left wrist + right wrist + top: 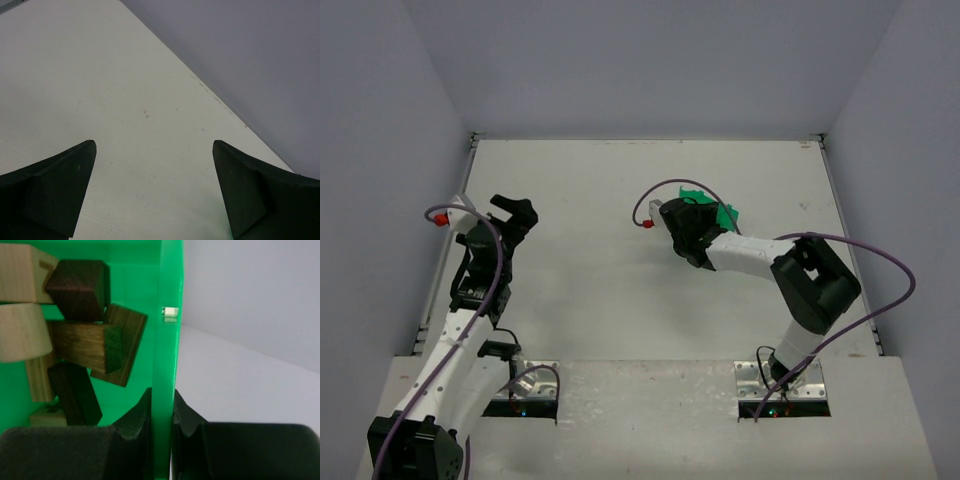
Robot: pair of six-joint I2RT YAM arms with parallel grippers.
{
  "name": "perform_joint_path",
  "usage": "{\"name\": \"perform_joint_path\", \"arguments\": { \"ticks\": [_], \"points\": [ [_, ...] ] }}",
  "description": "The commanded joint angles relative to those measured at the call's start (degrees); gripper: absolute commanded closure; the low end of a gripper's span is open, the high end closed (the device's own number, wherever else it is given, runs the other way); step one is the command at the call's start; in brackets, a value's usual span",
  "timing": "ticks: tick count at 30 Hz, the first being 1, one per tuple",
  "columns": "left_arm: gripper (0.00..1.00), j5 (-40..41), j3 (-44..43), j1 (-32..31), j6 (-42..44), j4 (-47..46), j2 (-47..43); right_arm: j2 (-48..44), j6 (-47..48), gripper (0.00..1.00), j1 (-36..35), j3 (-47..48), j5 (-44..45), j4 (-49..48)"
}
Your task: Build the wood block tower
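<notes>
Right fingers (140, 415) sat nearest the lens, pinching the upright wall of the green bin (167, 340) from both sides. The wood blocks (82, 335), tan and dark, lay jumbled inside the bin; no tower was built yet. We judged the blocks light, rigid and smooth-faced, apt to slip if gripped on an edge. Flat opposite faces looked the best hold, the round piece across its sides. Right arm reached forward over the worktop (600, 290), wrist tipped down at the bin. Left fingers (55, 185) were spread wide and empty, above the worktop near its left edge.
</notes>
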State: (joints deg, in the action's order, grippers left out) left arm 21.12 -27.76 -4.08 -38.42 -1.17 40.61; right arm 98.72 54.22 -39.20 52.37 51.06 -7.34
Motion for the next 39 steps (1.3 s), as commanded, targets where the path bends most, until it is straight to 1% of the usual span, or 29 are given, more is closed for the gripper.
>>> {"name": "perform_joint_path", "arguments": {
  "ticks": [1,4,6,9,12,14,15,16,18,19,20,22,24,25,27,30,33,35,37,39],
  "points": [
    [0.00,-1.73,-2.98,0.38,0.18,-2.86,1.35,-0.71,19.96,1.00,-0.09,-5.00,6.86,-29.53],
    [0.00,-2.38,-3.34,0.38,0.36,-2.79,2.41,1.60,26.61,1.00,-0.09,-6.74,7.37,-39.54],
    [0.00,-2.71,-3.59,0.38,0.67,-2.70,2.84,2.58,27.73,1.00,-0.09,-7.07,7.07,-43.78],
    [0.00,-3.14,-3.79,0.38,0.87,-2.97,3.44,3.83,28.17,1.00,-0.20,-7.32,7.12,-46.24],
    [0.00,-3.01,-3.79,0.38,0.72,-3.48,4.30,5.25,30.58,1.00,-0.44,-8.68,7.12,-51.70],
    [0.00,-3.84,-3.88,0.38,0.62,-4.14,5.77,7.26,36.52,1.00,-0.63,-9.42,6.94,-60.39],
    [0.00,-4.23,-3.88,0.38,0.54,-4.52,6.38,7.95,41.50,1.00,-0.78,-9.65,6.86,-63.60],
    [0.00,-5.60,-3.96,0.38,0.32,-5.21,7.91,9.86,44.53,1.00,-1.09,-9.51,6.78,-71.20],
    [0.00,-8.04,-4.37,0.38,0.56,-6.93,10.92,13.11,51.72,1.00,-1.94,-8.24,6.58,-81.64],
    [0.00,-9.25,-4.99,0.38,0.60,-7.35,12.99,14.82,54.94,1.00,-2.27,-7.79,6.58,-84.98],
    [0.00,-10.38,-5.84,0.38,0.55,-7.20,15.02,16.11,56.89,1.00,-2.43,-7.36,6.74,-85.92],
    [0.00,-13.27,-8.84,0.38,1.30,-5.27,19.79,17.59,55.76,1.00,-2.70,-7.70,6.72,-85.34],
    [0.00,-14.58,-10.82,0.38,1.57,-3.81,22.45,16.96,49.28,1.00,-2.89,-8.90,7.55,-81.64],
    [0.00,-15.11,-11.32,0.38,1.65,-3.45,23.34,15.74,46.51,1.00,-3.25,-9.98,7.70,-77.76],
    [0.00,-15.79,-11.45,0.38,1.68,-3.55,23.80,13.38,38.03,1.00,-3.90,-11.47,7.66,-70.94],
    [0.00,-16.73,-10.24,0.38,1.86,-5.24,22.37,10.93,32.54,1.00,-4.84,-13.37,7.59,-64.47],
    [0.00,-17.01,-8.65,0.38,1.68,-7.70,21.49,10.25,30.69,1.00,-5.16,-14.27,8.26,-64.29],
    [0.00,-17.48,-7.33,0.38,0.95,-10.70,22.56,10.59,29.94,1.00,-5.26,-14.80,8.67,-64.29],
    [0.00,-19.52,-6.88,0.38,0.20,-15.65,27.55,11.14,28.32,1.00,-5.27,-14.93,9.05,-64.38],
    [0.00,-23.10,-9.68,0.38,0.44,-15.24,33.04,11.42,27.33,1.00,-5.27,-14.85,9.74,-64.32]
  ]
}}
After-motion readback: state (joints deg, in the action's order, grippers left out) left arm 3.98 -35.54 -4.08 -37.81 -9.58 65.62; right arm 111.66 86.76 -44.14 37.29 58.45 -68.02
